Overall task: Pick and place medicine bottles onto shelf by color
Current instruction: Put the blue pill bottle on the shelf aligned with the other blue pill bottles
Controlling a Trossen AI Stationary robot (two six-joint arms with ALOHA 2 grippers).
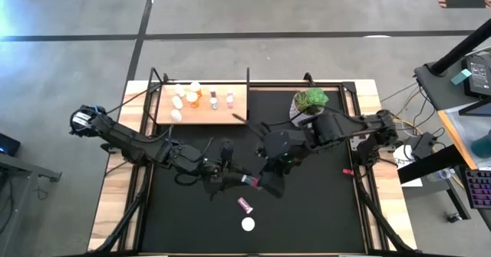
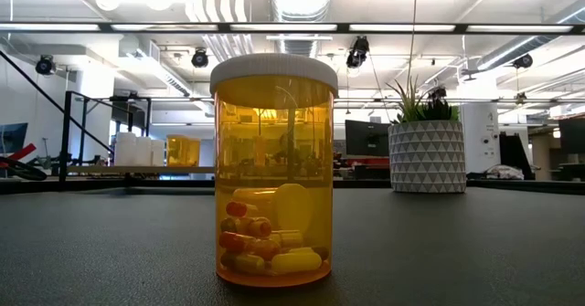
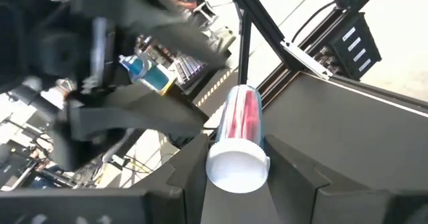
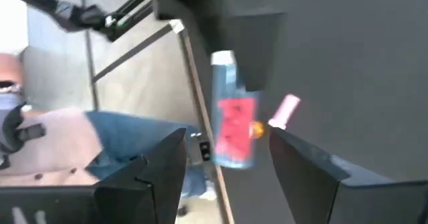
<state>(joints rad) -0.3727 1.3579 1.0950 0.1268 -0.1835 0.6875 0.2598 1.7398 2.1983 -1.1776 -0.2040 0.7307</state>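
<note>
Pale wood makes the shelf [image 1: 201,103] at the table's far left, with white and orange bottles [image 1: 192,96] standing on it. Nearer the middle, the left gripper [image 3: 235,174] clamps a red bottle [image 3: 239,140] between its fingers. Just beside it, the right gripper [image 4: 221,160] has its fingers spread apart around that bottle. Closer in, another red bottle [image 1: 244,205] lies on the black mat [image 1: 322,203] beside an upright white-capped one [image 1: 248,224].
</note>
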